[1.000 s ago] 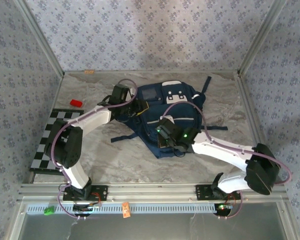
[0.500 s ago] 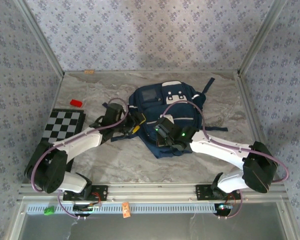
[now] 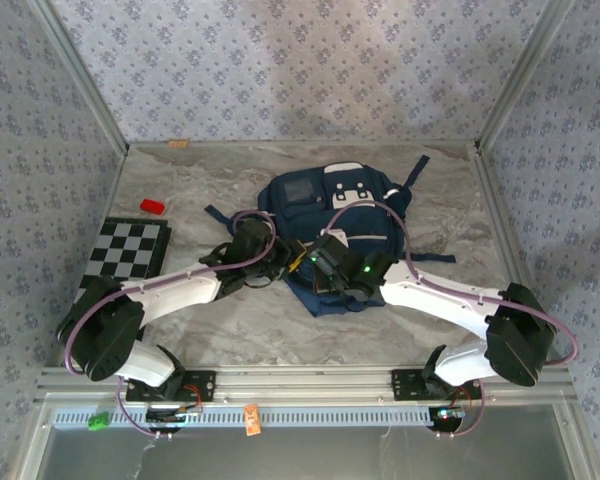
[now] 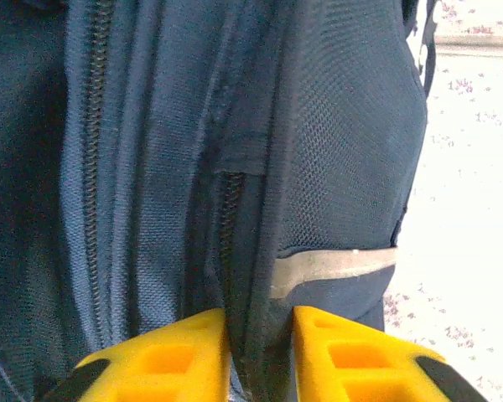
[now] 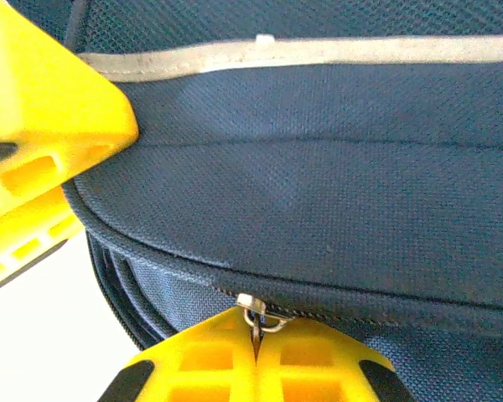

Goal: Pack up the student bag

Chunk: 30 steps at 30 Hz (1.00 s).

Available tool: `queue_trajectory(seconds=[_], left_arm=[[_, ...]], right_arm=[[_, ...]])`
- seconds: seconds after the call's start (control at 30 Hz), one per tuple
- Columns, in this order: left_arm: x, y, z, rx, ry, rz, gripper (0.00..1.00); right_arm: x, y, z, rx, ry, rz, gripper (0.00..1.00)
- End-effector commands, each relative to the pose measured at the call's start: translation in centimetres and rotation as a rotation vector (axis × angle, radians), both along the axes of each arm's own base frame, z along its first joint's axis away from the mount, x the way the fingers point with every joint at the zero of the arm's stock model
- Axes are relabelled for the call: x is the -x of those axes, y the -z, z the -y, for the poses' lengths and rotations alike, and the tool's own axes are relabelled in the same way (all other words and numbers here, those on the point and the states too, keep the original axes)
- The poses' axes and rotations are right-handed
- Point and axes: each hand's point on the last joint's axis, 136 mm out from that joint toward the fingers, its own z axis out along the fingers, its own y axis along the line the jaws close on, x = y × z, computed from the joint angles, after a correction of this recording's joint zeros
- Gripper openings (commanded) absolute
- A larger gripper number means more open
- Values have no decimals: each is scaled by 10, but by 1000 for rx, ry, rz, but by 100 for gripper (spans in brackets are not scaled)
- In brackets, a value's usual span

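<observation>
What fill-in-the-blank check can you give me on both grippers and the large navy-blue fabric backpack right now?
The right gripper is shut on the small metal pull of a ____.
The left gripper, whose fingers are ____, pinches a fold of the large navy-blue fabric backpack.
The small block beyond the black-and-white checkerboard is ____.
Missing words: zipper; yellow; red.

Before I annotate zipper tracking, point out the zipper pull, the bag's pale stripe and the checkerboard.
zipper pull point(image 5: 256, 313), right wrist view, its metal loop.
pale stripe point(image 4: 335, 265), left wrist view, middle of the strip.
checkerboard point(image 3: 128, 248), top external view, centre of the board.
</observation>
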Motion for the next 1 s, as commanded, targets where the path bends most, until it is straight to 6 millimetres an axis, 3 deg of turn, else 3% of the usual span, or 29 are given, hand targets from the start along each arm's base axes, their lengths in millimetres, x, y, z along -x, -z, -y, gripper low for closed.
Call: queue_trajectory(seconds=[0.0,0.13,0.23,0.43,0.53,0.6,0.7,0.83,0.97], left_arm=[[-12,4,-12,-25,-69,8,13],[-23,2,-21,-69,-63,35,1],[-35,1,-41,-119,-76,50,0],[-66,-6,-77,-190,-45,86,0],[-84,-9,-89,-220,-12,121,0],[-94,-9,-97,-259,-1,130,0],[-104,-9,-101,-256,5,126,5],[-99,-25,-87,-149,41,162,27],[-78,-35,-94,-99,10,164,44]], right_arm=[[1,-6,15,25,33,15,0],[5,-2,32,53,53,-2,0],[6,-2,52,71,90,-8,0],[8,14,111,143,194,-69,0],[1,11,130,153,242,-55,0],[-2,5,123,128,230,-37,0],[-1,0,93,88,151,-22,0],[0,-3,45,41,61,-15,0],[-3,-12,27,-24,60,17,0]])
